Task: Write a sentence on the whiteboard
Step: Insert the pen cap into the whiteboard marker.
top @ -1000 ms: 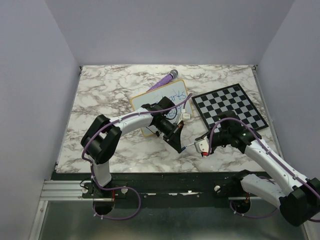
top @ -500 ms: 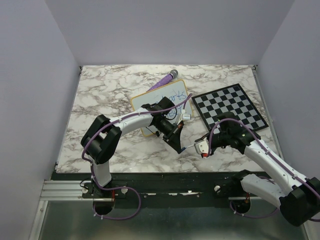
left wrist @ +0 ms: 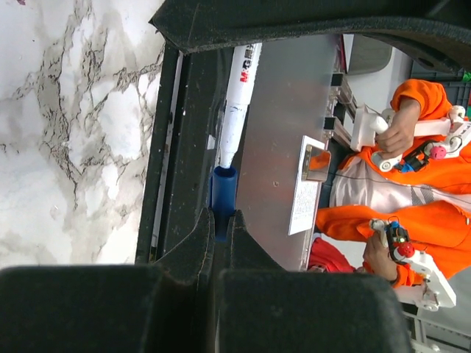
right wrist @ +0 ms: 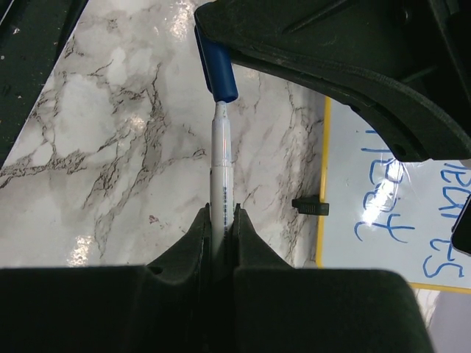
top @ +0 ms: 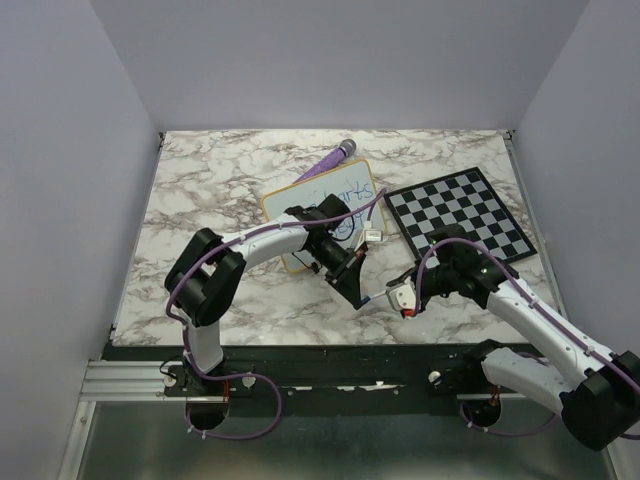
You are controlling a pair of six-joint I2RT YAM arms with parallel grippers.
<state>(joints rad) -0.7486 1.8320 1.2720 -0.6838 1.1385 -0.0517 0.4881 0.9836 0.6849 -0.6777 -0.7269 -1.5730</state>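
Note:
The whiteboard [top: 345, 185], yellow-framed, lies mid-table with the sentence in blue [top: 352, 190] on it; both also show in the right wrist view, the whiteboard [right wrist: 390, 132] and the sentence [right wrist: 383, 220]. My left gripper [top: 360, 293] [left wrist: 222, 220] is shut on a blue marker cap [left wrist: 223, 193] [right wrist: 218, 70]. Facing it, my right gripper [top: 400, 297] [right wrist: 220, 213] is shut on the white marker [right wrist: 221, 158] [left wrist: 239, 88]. The marker's tip sits in the cap's mouth. Both hover over the marble near the front edge, in front of the whiteboard.
A black-and-white chessboard [top: 460, 215] lies to the right of the whiteboard. A purple microphone [top: 328, 160] rests behind the board. A small grey-white block [top: 372, 236] by the board's right corner is part of my left gripper. The board's black foot [right wrist: 310, 206] sticks out on the marble.
My right gripper has shifted slightly left toward the left gripper, bringing the marker's tip to the cap. The left arm has barely moved.

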